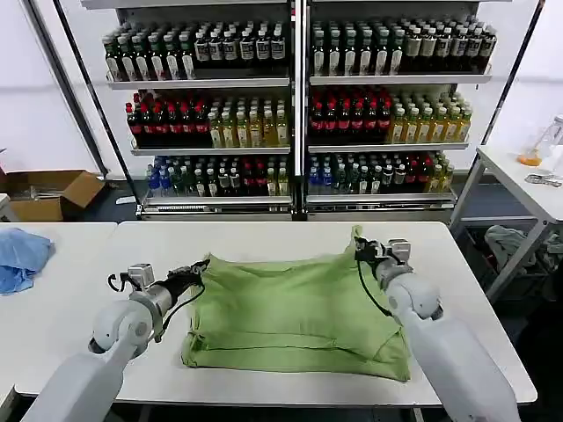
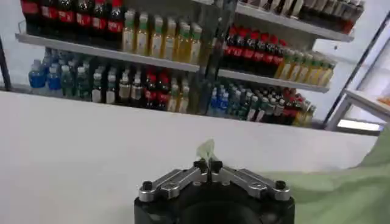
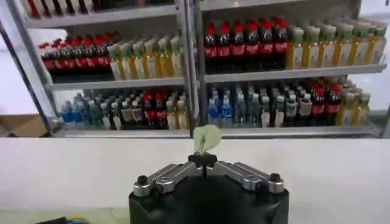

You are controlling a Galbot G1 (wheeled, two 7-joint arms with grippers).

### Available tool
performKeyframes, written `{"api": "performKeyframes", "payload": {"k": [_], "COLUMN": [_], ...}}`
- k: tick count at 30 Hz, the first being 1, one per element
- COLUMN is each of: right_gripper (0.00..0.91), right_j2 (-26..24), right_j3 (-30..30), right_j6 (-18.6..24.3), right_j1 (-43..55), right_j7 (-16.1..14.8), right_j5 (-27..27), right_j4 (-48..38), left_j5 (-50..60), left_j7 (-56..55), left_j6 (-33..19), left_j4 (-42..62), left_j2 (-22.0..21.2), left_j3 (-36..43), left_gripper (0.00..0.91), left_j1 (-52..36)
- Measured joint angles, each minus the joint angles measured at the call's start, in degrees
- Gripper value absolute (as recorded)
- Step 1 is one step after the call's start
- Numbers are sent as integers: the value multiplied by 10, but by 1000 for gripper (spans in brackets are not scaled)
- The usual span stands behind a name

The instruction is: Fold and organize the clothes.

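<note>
- Currently one light green shirt (image 1: pixel 295 312) on the white table (image 1: pixel 264 239), centre, partly folded; far edge lifted off the surface at both corners, near edge flat with a fold line across it.
- Two grippers, one per far corner.
- Left gripper (image 1: pixel 201 267) at the shirt's far left corner, fingers clenched on a small tuft of green fabric; same pinch seen in the left wrist view (image 2: pixel 207 163), tuft sticking up past the fingertips.
- Right gripper (image 1: pixel 362 249) at the far right corner, fingers likewise clenched on fabric, corner pulled up into a peak; right wrist view (image 3: pixel 203 159) confirms a green tuft above the closed tips.
- Both arms reaching in from the near side, forearms low over the table on either side of the shirt.
- One light blue cloth (image 1: pixel 21 258) bunched on a second table (image 1: pixel 53 236) to the left, well apart from the shirt.
- One open cardboard box (image 1: pixel 51 191) on the floor behind that table.
- Two shelf units (image 1: pixel 295 83) of bottles behind, three stocked rows each.
- Third white table (image 1: pixel 519 180) at far right, small items on it, too small to tell.
</note>
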Motion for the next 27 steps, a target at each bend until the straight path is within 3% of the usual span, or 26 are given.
{"api": "performKeyframes", "payload": {"k": [13, 21, 23, 24, 25, 26, 27], "right_gripper": [0, 0, 0, 443, 897, 907, 907], "right_j2": [-24, -20, -18, -16, -15, -13, -12], "right_j3": [91, 119, 121, 121, 121, 122, 121], "right_j6": [-14, -24, -26, -27, -27, -28, -28], "right_j1": [-175, -246, -255, -258, -260, -263, -266], "right_j7": [13, 28, 30, 30, 30, 30, 30], "right_j5": [4, 2, -1, -3, -6, -9, -11], "right_j4": [156, 195, 197, 197, 197, 197, 197], "left_j5": [3, 31, 42, 47, 53, 60, 66], "left_j7": [12, 22, 25, 27, 28, 31, 32], "left_j6": [7, 12, 13, 13, 13, 14, 14], "left_j4": [-68, -86, -86, -86, -86, -85, -84], "left_j2": [25, 35, 35, 35, 34, 33, 32], "left_j3": [-37, -47, -47, -46, -45, -43, -42], "left_gripper": [20, 20, 282, 595, 846, 907, 907], "left_j1": [73, 116, 123, 125, 127, 129, 130]}}
